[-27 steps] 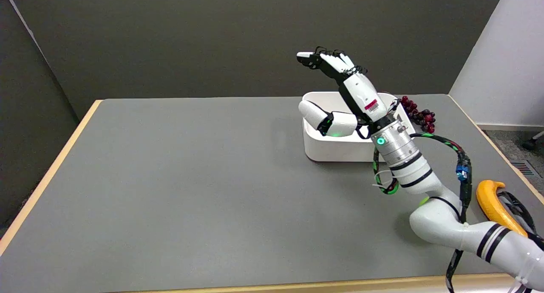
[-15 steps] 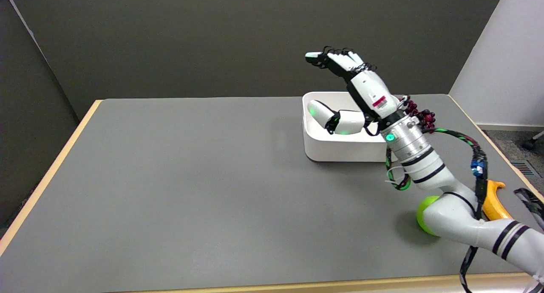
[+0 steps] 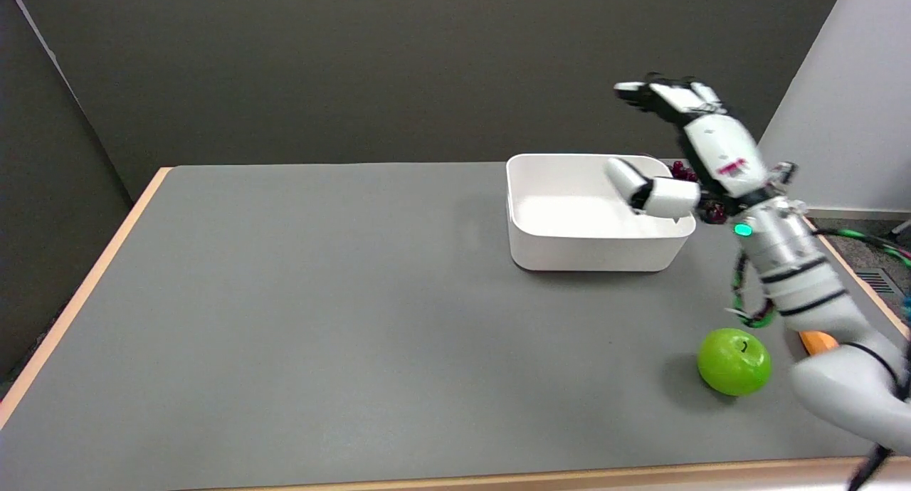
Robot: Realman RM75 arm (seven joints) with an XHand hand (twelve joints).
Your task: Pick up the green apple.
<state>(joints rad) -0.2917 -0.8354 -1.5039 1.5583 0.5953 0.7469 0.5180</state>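
Note:
A green apple lies on the grey table near the front right, in full view, stem side up. My right hand is raised in the air above the right end of the white bin, well behind and above the apple. Its fingers are spread and it holds nothing. The forearm slants down from the hand past the apple's right side, without touching it.
The white bin is empty inside. A bunch of dark red grapes lies behind the bin's right corner, mostly hidden by the hand. A bit of an orange banana shows under the forearm. The table's right edge runs close by.
My right arm has swung to the right, carrying the hand from over the bin's left part to its right end. The apple, hidden under the elbow before, is now uncovered. The banana is mostly hidden.

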